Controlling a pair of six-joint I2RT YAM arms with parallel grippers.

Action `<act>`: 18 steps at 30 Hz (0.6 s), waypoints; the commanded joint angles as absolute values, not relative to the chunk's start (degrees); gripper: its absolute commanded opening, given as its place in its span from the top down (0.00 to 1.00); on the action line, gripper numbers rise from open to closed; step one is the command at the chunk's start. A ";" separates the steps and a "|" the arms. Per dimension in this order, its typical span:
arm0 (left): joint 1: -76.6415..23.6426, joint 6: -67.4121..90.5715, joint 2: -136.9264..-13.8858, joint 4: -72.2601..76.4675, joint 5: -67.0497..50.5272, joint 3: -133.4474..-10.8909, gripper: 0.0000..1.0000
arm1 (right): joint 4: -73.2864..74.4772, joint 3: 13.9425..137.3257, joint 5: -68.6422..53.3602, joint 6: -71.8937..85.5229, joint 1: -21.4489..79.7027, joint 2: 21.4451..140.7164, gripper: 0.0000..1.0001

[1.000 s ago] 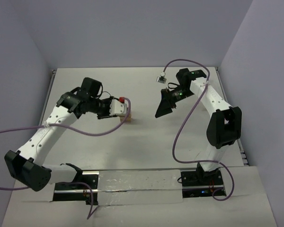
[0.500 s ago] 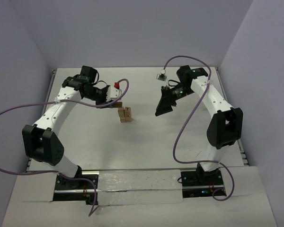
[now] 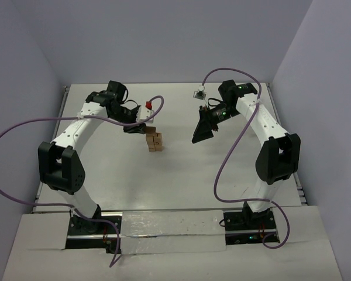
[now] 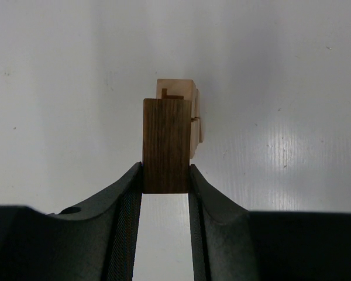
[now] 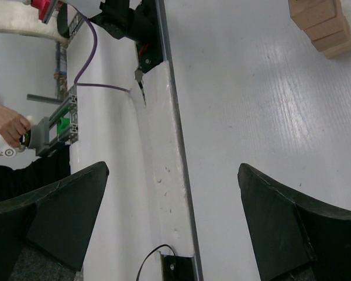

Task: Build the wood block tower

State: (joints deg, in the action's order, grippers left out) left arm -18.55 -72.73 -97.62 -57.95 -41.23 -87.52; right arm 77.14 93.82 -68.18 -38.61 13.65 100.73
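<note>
We grip a wood block [image 4: 165,137] in our left hand [image 4: 165,174] close by the tower [image 3: 154,141]; our right hand [image 5: 172,171] gapes empty. Lowering off-centre could topple it.

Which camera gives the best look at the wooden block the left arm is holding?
Left wrist: the held block fills the centre, clamped between the jaws near the tower. The top view shows it as a speck; the right wrist shows only tower blocks.

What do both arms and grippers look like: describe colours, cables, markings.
The left arm and right arm have white links, black joints and trailing purple cables. The left gripper and right gripper have black fingers; a red part sits by the left one.
</note>
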 commanded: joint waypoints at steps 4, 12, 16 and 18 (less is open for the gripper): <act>-19.74 -75.53 -99.92 -58.50 -44.88 -91.91 0.92 | 82.62 96.33 -68.38 -39.55 13.60 100.34 0.00; -20.34 -75.35 -101.09 -58.71 -44.67 -91.67 0.88 | 82.62 96.50 -68.53 -39.55 13.54 100.68 0.00; -20.67 -74.78 -101.62 -58.42 -44.55 -91.66 0.85 | 82.69 96.42 -68.73 -39.57 13.62 100.62 0.00; -20.82 -74.62 -101.94 -58.19 -44.56 -91.66 0.84 | 82.62 96.33 -68.73 -39.64 13.62 100.46 0.00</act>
